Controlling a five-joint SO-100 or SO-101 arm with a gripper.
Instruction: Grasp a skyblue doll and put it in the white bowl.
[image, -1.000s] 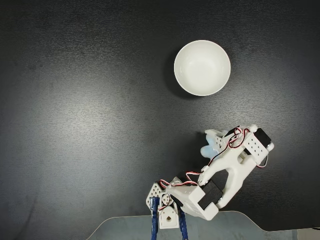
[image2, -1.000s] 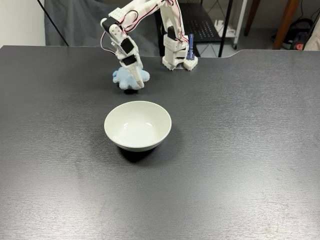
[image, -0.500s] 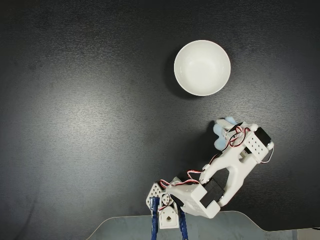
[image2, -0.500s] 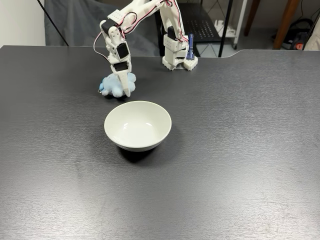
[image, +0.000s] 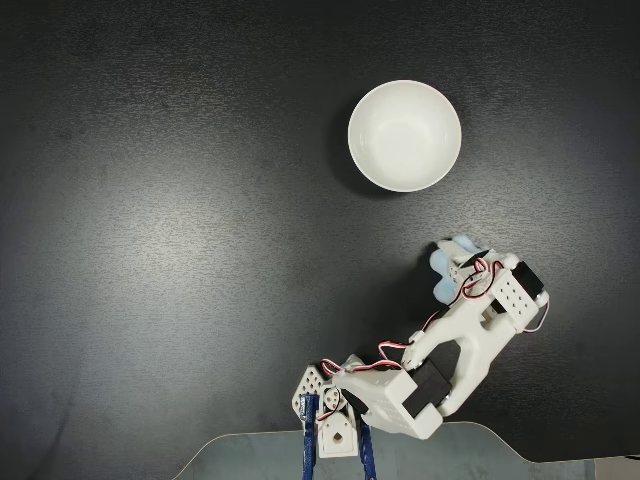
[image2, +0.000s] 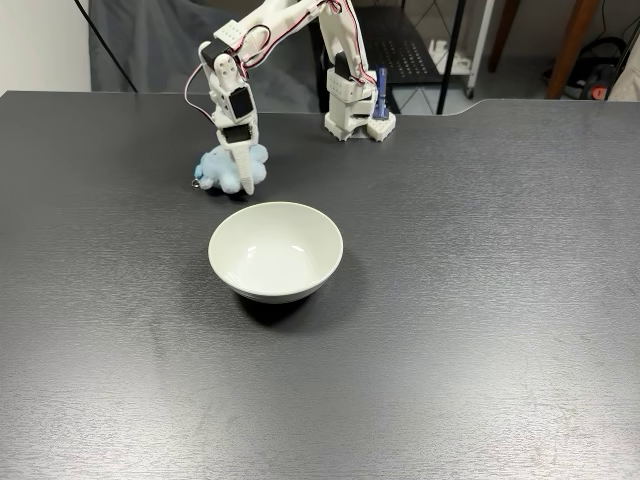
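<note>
The skyblue doll (image: 440, 264) is a small fluffy light-blue lump at the fingers of my white gripper (image: 452, 262), which is open. In the top-down fixed view it lies below and a little right of the white bowl (image: 405, 136), with a clear gap of table between them. From the front fixed view the doll (image2: 213, 168) sticks out left of the downward-pointing gripper (image2: 241, 180), just behind the bowl (image2: 275, 250), which has nothing in it. I cannot tell whether the doll touches the table.
The arm's base (image2: 350, 112) is fixed at the far edge of the dark table (image2: 480, 330), with a blue clamp beside it. Red and white cables loop along the arm (image: 470, 340). Dark bare tabletop surrounds the bowl on all sides.
The gripper has pushed the doll off its earlier spot, closer to the bowl and leftward in the front view. Over the last half second it has barely shifted.
</note>
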